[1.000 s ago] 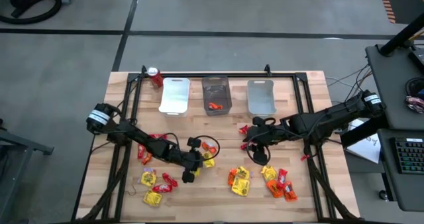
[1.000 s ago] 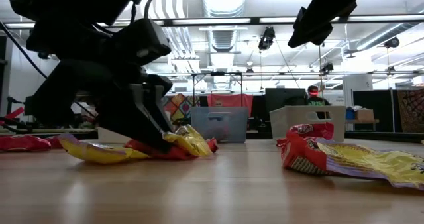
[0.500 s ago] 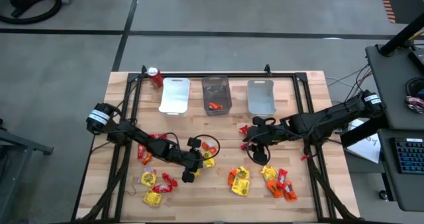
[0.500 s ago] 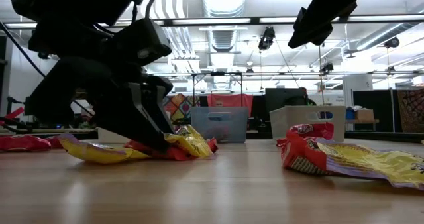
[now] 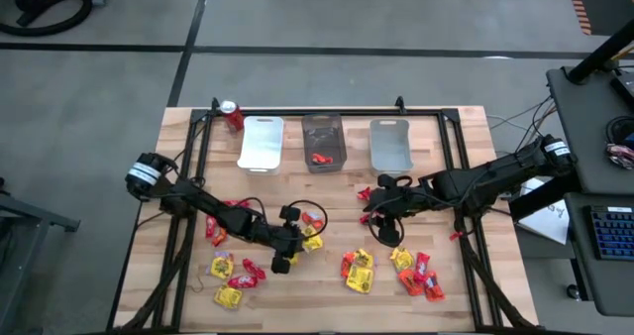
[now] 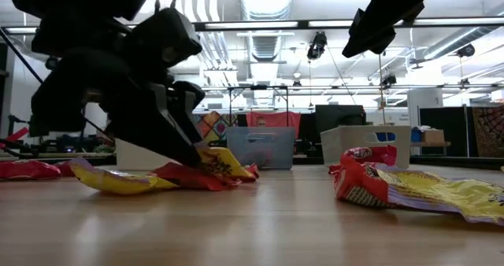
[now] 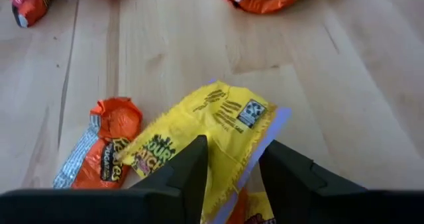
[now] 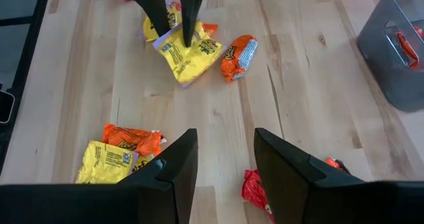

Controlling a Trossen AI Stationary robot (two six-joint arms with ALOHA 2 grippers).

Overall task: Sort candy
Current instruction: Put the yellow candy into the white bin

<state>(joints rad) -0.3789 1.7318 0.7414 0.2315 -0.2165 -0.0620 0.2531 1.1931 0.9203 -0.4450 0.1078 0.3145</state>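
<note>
Small yellow, orange and red candy packets lie scattered over the wooden table (image 5: 327, 191), in clusters (image 5: 226, 268) (image 5: 418, 274). My left gripper (image 5: 301, 236) (image 7: 233, 154) is low over a yellow packet (image 7: 222, 121) (image 8: 187, 55), open, with its fingers astride the packet's near end. An orange packet (image 7: 103, 151) lies beside it. My right gripper (image 5: 373, 208) (image 8: 226, 141) hovers open above the table's middle and holds nothing. A red piece (image 5: 319, 159) lies in the grey bin (image 5: 323, 127). My left gripper comes slanting down from the table's left side. Its fingers (image 7: 195, 161) stand on either side of the yellow packet's end (image 7: 232, 141), and one fingertip meets the packet (image 6: 206, 159). The packet lies on the table, partly over a red one.
Three rectangular bins stand in a row at the far side: white (image 5: 261, 142), grey, and pale (image 5: 390, 144). A red soda can (image 5: 232, 113) stands at the far left. A dark frame rail (image 5: 317, 113) runs along the far edge. Bare wood lies between the clusters.
My left gripper has risen a little over the yellow packet. The packet's raised end has stayed about as high as before. My right arm has kept still.
</note>
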